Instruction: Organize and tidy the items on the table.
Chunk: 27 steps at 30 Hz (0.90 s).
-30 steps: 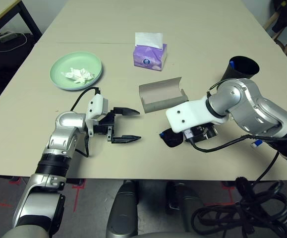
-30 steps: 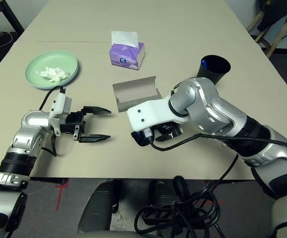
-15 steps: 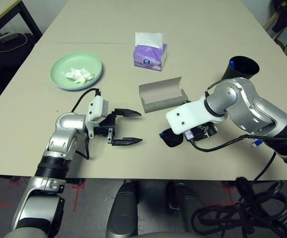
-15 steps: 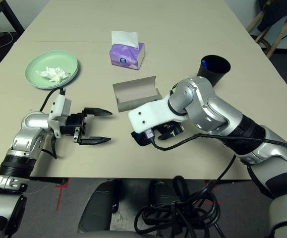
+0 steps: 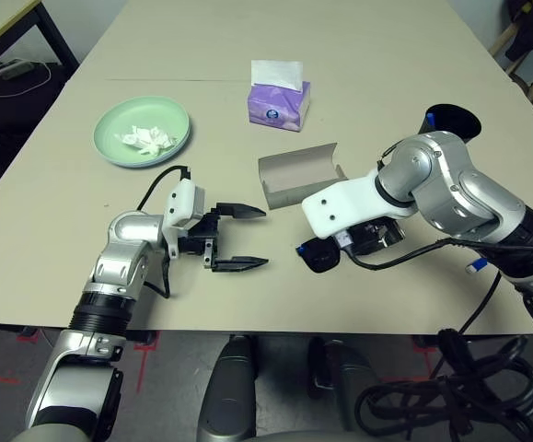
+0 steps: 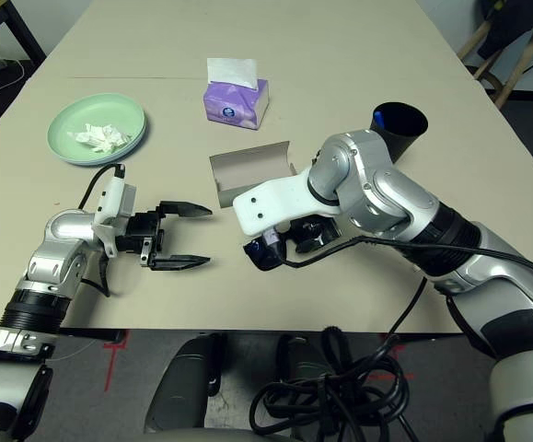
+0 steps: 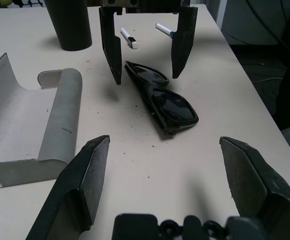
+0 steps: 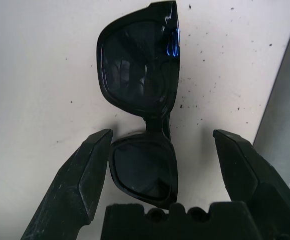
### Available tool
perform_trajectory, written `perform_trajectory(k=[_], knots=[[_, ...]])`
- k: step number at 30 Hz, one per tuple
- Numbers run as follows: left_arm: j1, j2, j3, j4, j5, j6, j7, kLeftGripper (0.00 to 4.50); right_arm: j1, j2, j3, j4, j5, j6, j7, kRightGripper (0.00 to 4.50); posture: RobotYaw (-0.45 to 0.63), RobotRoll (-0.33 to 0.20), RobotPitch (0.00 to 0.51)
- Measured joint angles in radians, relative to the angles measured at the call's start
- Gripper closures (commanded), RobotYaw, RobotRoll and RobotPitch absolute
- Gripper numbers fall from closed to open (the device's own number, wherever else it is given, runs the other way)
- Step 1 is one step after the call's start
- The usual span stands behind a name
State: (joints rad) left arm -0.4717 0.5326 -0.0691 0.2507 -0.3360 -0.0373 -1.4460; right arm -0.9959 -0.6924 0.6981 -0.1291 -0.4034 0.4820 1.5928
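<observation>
Sunglasses [image 7: 162,100], black plastic and folded, lie flat on the pale beige worktop [image 5: 386,83] near its front edge, just in front of the grey oblong glasses case [image 5: 298,175], which sits open. The right gripper [image 7: 145,50] hangs directly over them pointing down, its fingers spread wide to either side of the frame, not touching it. The left gripper [image 5: 243,238] hovers level beside them, fingers spread too, holding nothing. Further off sit a black cup [image 5: 450,124], a purple tissue box [image 5: 280,99] and a mint green plate [image 5: 142,132] carrying a crumpled white tissue [image 5: 146,139].
</observation>
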Motion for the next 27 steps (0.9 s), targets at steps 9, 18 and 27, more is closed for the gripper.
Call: perform_trajectory(k=[9,18,27], knots=[[0.0,0.0,0.0,0.0,0.0,-0.004,0.003,0.05,0.0,0.039,0.003,0.021,-0.031,-0.002,0.004,0.0,0.19,0.0,0.195],[0.0,0.0,0.0,0.0,0.0,-0.007,0.009,0.05,0.009,0.045,0.007,0.026,-0.047,-0.023,0.002,0.0,0.2,0.0,0.195],[0.0,0.0,0.0,0.0,0.0,-0.009,0.009,0.0,0.031,0.045,0.007,0.052,-0.055,-0.041,-0.002,0.64,0.2,0.0,0.194]])
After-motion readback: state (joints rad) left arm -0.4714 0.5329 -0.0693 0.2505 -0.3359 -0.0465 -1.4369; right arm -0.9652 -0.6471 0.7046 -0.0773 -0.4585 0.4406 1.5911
